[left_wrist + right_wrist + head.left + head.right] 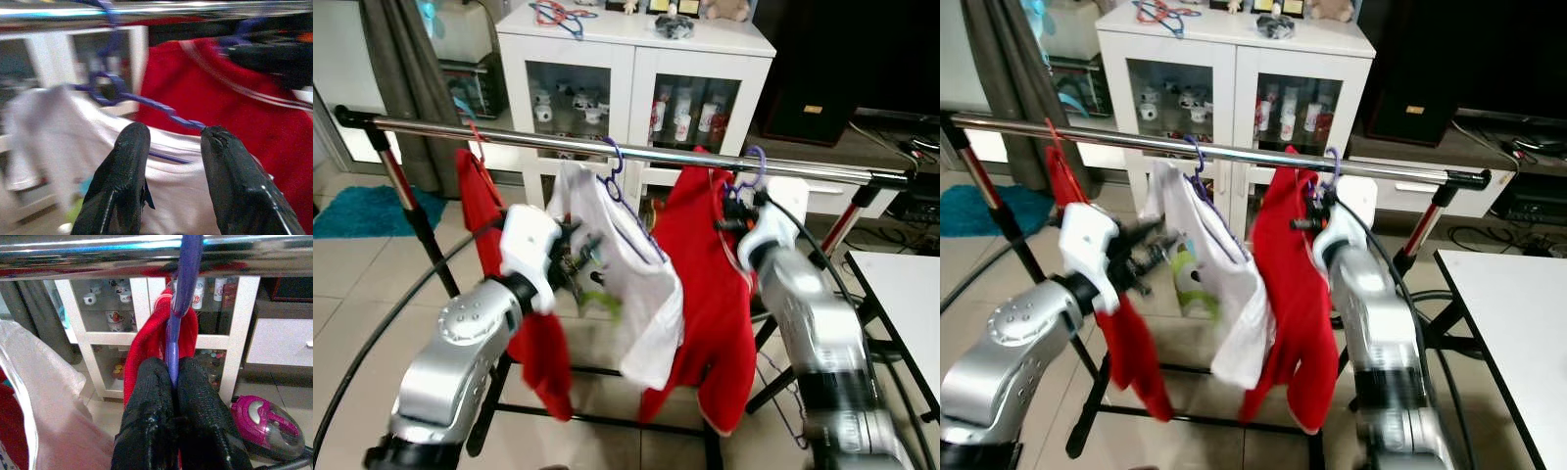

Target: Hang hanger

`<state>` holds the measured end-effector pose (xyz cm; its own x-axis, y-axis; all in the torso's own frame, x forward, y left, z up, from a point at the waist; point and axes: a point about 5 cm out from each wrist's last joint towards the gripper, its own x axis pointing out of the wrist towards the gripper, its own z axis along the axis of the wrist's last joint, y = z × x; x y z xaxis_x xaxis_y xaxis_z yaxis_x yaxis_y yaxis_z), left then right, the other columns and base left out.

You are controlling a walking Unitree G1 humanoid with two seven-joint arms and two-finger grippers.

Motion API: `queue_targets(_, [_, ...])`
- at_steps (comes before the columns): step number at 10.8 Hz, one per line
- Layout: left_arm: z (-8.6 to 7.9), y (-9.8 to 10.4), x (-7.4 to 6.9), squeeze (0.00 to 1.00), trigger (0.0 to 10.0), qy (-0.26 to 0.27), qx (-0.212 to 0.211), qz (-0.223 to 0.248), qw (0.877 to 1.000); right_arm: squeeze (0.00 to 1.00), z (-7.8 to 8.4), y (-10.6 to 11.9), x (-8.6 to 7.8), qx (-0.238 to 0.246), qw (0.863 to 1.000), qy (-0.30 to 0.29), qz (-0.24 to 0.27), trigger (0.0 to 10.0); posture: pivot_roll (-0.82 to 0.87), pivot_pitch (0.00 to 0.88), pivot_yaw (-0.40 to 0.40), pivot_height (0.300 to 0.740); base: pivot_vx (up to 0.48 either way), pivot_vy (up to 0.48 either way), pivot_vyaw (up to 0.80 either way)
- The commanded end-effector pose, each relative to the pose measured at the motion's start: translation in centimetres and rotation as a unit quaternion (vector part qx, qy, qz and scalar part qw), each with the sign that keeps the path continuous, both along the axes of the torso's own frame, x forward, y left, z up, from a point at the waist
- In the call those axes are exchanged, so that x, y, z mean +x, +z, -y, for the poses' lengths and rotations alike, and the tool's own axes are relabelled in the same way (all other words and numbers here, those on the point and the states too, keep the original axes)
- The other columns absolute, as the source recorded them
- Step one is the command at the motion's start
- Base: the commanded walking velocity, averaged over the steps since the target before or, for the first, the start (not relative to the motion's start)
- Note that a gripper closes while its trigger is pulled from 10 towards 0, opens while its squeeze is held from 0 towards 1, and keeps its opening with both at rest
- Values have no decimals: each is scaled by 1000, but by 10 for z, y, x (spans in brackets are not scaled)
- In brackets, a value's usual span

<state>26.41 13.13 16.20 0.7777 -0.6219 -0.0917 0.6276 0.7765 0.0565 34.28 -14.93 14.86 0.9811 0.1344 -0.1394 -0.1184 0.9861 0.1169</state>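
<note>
A metal rail [656,157] spans the clothes rack. A red shirt [715,294] hangs from a purple hanger [183,293] whose hook loops over the rail near its right end. My right gripper [172,369] is shut on that hanger's neck just under the rail. A white shirt [636,284] hangs on a second purple hanger [146,100] at mid-rail. My left gripper [171,139] is open beside the white shirt, level with that hanger's shoulder bar and apart from it. Another red garment [480,206] hangs at the rail's left end.
A white glass-door cabinet [636,59] stands behind the rack. A white table [901,294] is at the right, and a teal rug [362,211] lies on the tiled floor at the left. A magenta vacuum cleaner [264,423] sits by the cabinet.
</note>
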Motion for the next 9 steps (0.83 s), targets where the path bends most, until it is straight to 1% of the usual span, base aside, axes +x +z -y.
queue_targets(1, [9, 0, -6, 0, 10000, -47, 2, -9, 999, 0, 6, 9, 8, -12, 1000, -14, 15, 10000, 141, 0, -52, 740, 0, 0, 0])
queue_targets(2, [17, 1, -14, 0, 10000, -99, 0, -19, 995, 0, 9, 12, 19, -12, 1000, -25, 7, 10000, 145, 0, -48, 740, 0, 0, 0])
queue_targets(3, [21, 0, -18, 0, 10000, -126, 5, -24, 992, 0, 10, 13, 25, -10, 1000, -29, 1, 10000, 144, 0, -45, 740, 0, 0, 0])
queue_targets(4, [23, 0, -20, 0, 10000, -139, 10, -28, 990, 0, 11, 12, 30, -17, 999, -28, -11, 10000, 146, 0, -45, 740, 0, 0, 0])
queue_targets(5, [23, -1, -21, 0, 10000, -146, 16, -32, 989, 0, 11, 7, 31, -24, 999, -23, -37, 10000, 146, 0, -45, 740, 0, 0, 0])
queue_targets(6, [22, -2, -22, 0, 10000, -148, 17, -34, 988, 0, 10, 2, 29, -16, 998, -20, -51, 10000, 146, 0, -45, 740, 0, 0, 0])
queue_targets(7, [20, -1, -21, 0, 10000, -144, 18, -34, 989, 310, 11, -4, 21, -16, 998, -17, -60, 10000, 149, 0, -49, 740, 0, 0, 0])
queue_targets(8, [19, -1, -20, 0, 10000, -137, 17, -33, 990, 1000, 12, -3, 16, -13, 999, -11, -51, 10000, 147, 0, -47, 740, 0, 0, 0])
queue_targets(9, [18, -1, -19, 0, 10000, -123, 4, -32, 992, 1000, 13, 3, 8, 1, 1000, -1, -31, 10000, 140, 0, -42, 740, 0, 0, 0])
